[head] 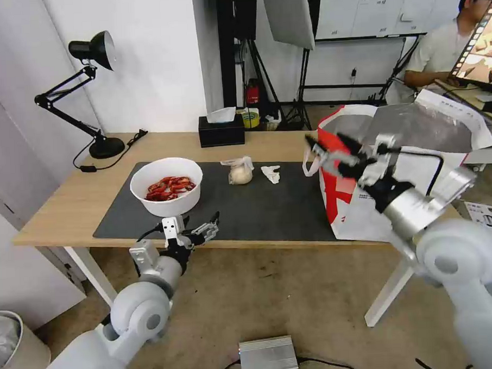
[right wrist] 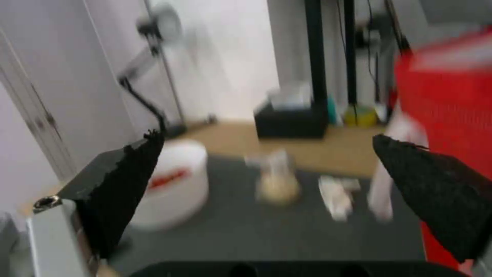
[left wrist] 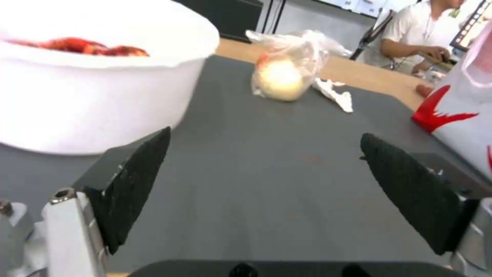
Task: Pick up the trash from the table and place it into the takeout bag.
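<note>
- Standing at centre left of the head view, the white round bowl (head: 166, 186) rests on the dark grey mat (head: 268, 205) of the light-wood table (head: 62, 203); red crayfish shells (head: 170, 188) cover its bottom, well below the rim.
- Small knotted clear bag (head: 240, 171), at centre frame on the mat, holds a pale rounded lump; the crumpled white tissue (head: 271, 173) lies just to its right, apart from it.
- Takeout bag (head: 361, 201), at right of frame, stands upright on the table's right end, mouth open, silver foil lining exposed; its contents cannot be made out.
- Black tissue box (head: 221, 131) sits at the table's far edge, upper centre, a white sheet rising from its top.
- Left gripper (head: 202, 230), lower centre left at the table's near edge, jaws spread wide and holding nothing.
- Right gripper (head: 328, 148), raised beside the bag's left rim, jaws likewise wide apart and empty.
</note>
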